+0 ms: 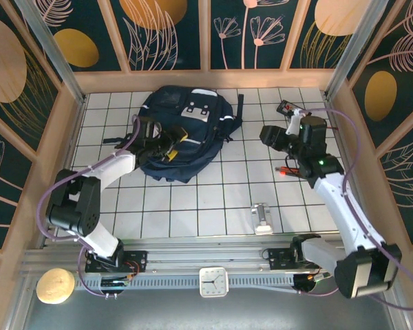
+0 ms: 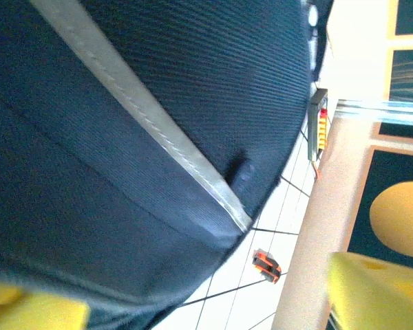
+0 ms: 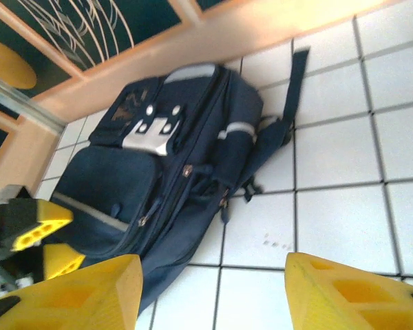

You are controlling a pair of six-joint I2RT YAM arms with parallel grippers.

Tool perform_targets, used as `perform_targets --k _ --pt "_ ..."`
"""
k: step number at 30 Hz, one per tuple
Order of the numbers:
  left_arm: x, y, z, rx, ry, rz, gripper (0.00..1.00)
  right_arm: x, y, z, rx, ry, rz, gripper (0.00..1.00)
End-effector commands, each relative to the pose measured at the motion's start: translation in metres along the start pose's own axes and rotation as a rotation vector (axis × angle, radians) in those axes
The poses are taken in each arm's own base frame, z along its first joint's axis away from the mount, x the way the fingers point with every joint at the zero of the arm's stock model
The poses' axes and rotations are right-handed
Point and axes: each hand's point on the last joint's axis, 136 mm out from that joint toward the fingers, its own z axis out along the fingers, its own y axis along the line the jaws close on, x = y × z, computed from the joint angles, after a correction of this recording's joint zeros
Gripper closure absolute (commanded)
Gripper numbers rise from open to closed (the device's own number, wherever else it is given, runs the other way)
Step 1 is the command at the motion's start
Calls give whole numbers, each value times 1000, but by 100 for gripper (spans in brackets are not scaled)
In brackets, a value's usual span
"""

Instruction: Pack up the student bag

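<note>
Navy student bag [image 1: 182,130] on a white tiled tabletop [image 1: 193,206], ringed by dark floral wall panels [image 1: 261,27].

The student bag is a navy-blue weave with pale grey stripes, a white-grey patch near its top and black straps. The tabletop is white squares cut by a thin dark grid. The wall panels are deep teal, printed with golden discs and pale line-drawn leaves and flowers, and framed in light wood. The left arm [image 1: 113,168] and right arm [image 1: 334,196] are white with black joints, with purple cables [image 1: 51,189]. The right gripper [image 3: 212,282] has bright yellow jaws.

The student bag [image 1: 193,130] lies on the table [image 1: 193,206], left tool [image 1: 171,146] over it, right tool [image 1: 266,135] rightward.
</note>
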Motion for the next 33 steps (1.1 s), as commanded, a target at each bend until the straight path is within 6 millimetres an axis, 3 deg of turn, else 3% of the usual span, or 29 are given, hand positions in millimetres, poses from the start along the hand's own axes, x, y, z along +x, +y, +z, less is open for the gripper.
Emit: perform_targets --k 1,4,7,11,15,19,26,33 --pt "8 9 -36 -103 -37 103 1 -27 -13 -13 92 -168 -169 39" --pt "11 27 -71 -196 -115 183 1 -35 -33 -22 207 -231 -242 34" --pt "6 30 -110 -251 -234 274 1 -43 -59 -25 318 -252 -258 30" --pt "-17 33 -165 -351 -471 350 1 -50 -85 -18 366 -238 -225 29" --pt "-40 31 -197 -394 -695 493 1 -39 -108 -1 388 -243 -201 29" --pt "-57 48 -227 -437 -954 566 1 -14 -127 25 368 -247 -197 29" --pt "-71 69 -244 -520 -1144 639 1 25 -150 61 330 -239 -200 29" --pt "-94 107 -237 -609 -1127 587 1 38 -176 77 404 -221 -272 29"
